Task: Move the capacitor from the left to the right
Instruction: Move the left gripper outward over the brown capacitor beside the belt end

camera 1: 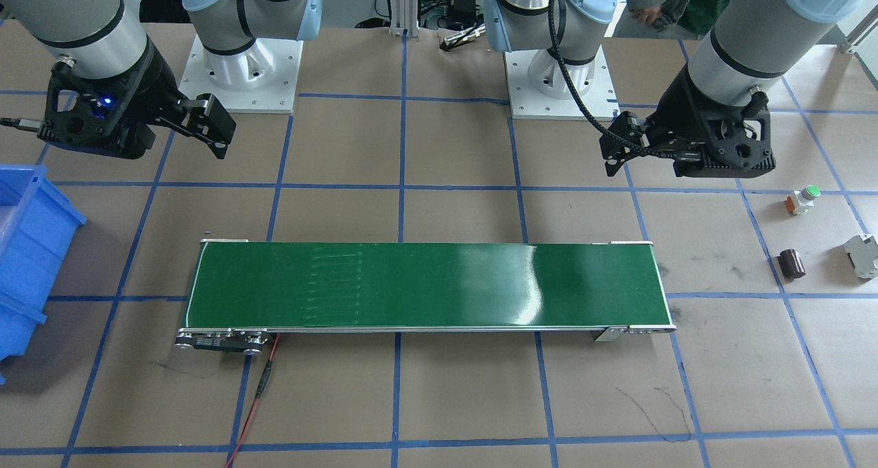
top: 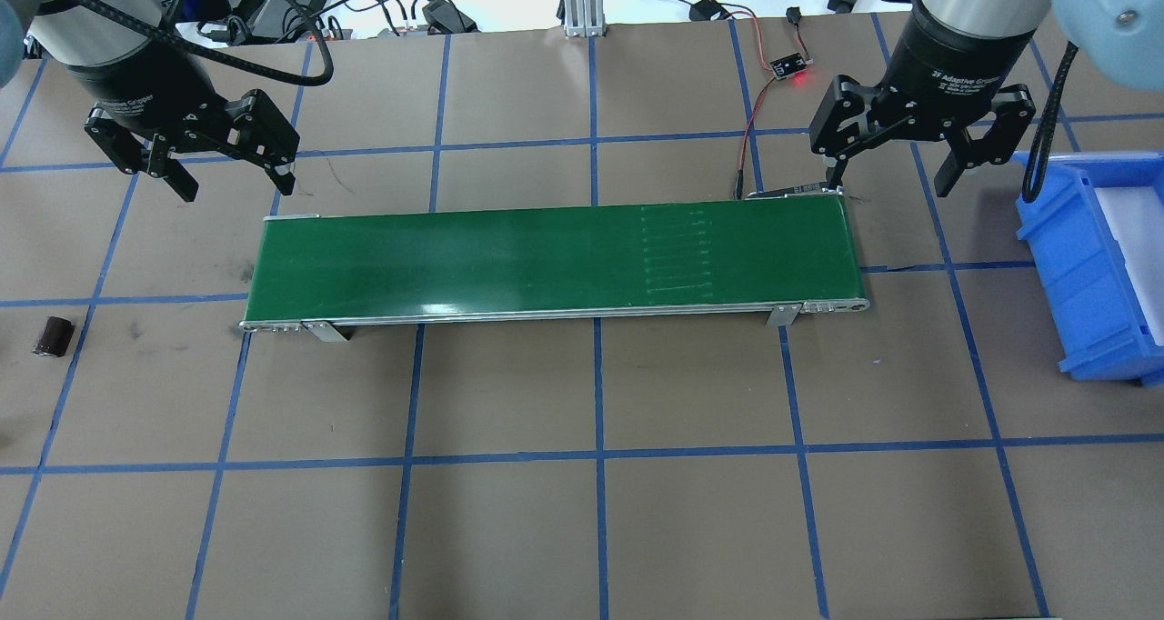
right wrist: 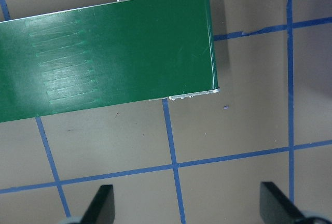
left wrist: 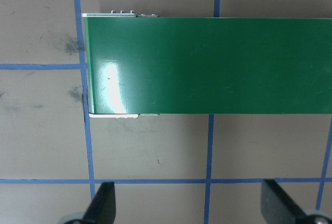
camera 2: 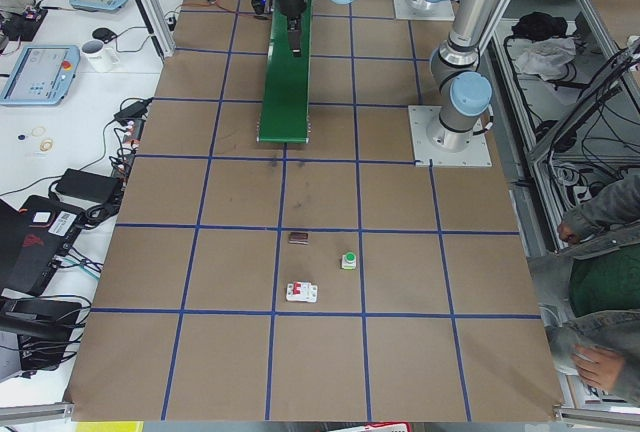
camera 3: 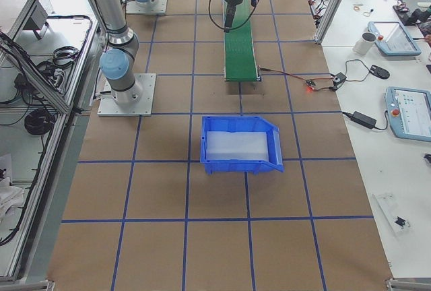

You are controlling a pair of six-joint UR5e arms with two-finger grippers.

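Currently the capacitor (top: 53, 336) lies on its side at the far left of the table (top: 637, 520), well apart from the left claw (top: 235, 176), which hangs wide open and empty, as does the right claw (top: 889, 176). Small and round, it could roll away or squirt out if a grip lands off-centre.

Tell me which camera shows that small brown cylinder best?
The front-facing view: the capacitor sits sharp, glossy sleeve clear. Overhead catches it near the frame's left edge; the left side view, a tiny dark shape. Right side and wrist views miss it.
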